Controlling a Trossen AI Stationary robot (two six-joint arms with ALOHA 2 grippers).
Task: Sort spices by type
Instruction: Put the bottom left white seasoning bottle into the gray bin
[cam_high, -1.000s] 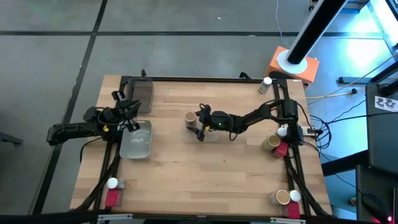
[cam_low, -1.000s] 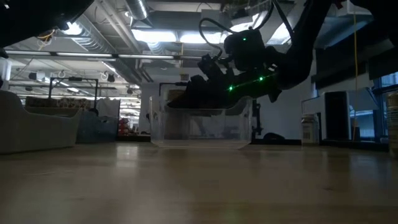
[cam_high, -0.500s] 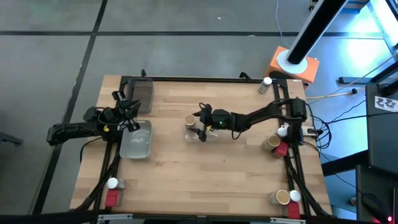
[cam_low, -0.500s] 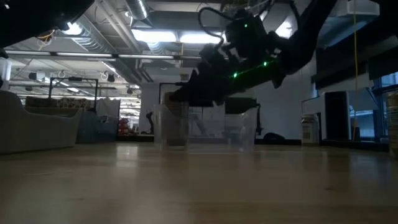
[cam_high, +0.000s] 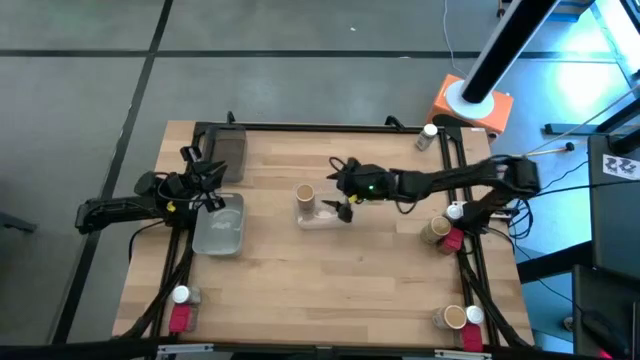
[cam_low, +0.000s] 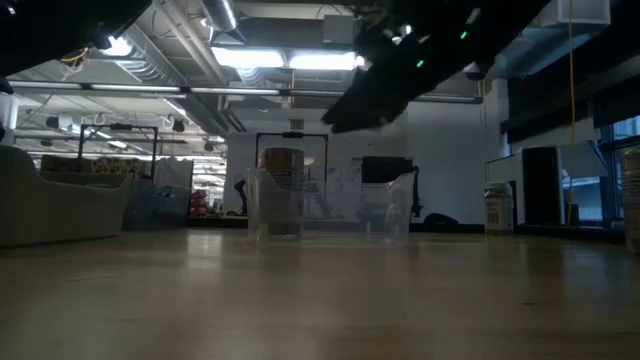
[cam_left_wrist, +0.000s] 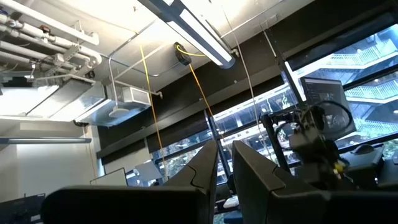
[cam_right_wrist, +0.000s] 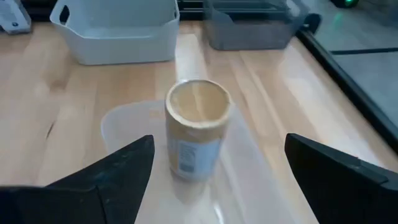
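Tan cork-topped spice jar (cam_right_wrist: 198, 127): upright inside a clear tray (cam_high: 322, 216) at mid-table, toward that tray's left end, free of any grip. Right gripper (cam_high: 345, 206): just right of the jar and above the tray, fingers (cam_right_wrist: 112, 171) spread wide, nothing between them. Step in hand, by judgement: clearing away from a placed jar, then on to the next one. To do well: lift straight up and back to the right, fingers kept wide so neither clips the jar or drags the light tray. Remaining spices: white-capped jar (cam_high: 429, 133) at the far right corner; cluster by the right edge of a white cap, a tan jar (cam_high: 434, 230) and a red jar; tan, white and red cluster (cam_high: 456, 317) at the near right corner; white and red pair (cam_high: 180, 305) at the near left corner. Next tan jar by the right edge probably the closest match. Left gripper (cam_high: 205, 180): idle at the left edge above a pale grey tray (cam_high: 219, 224), fingers (cam_left_wrist: 205, 168) pressed nearly together, holding nothing. Dark tray (cam_high: 228, 152) at the far left corner.
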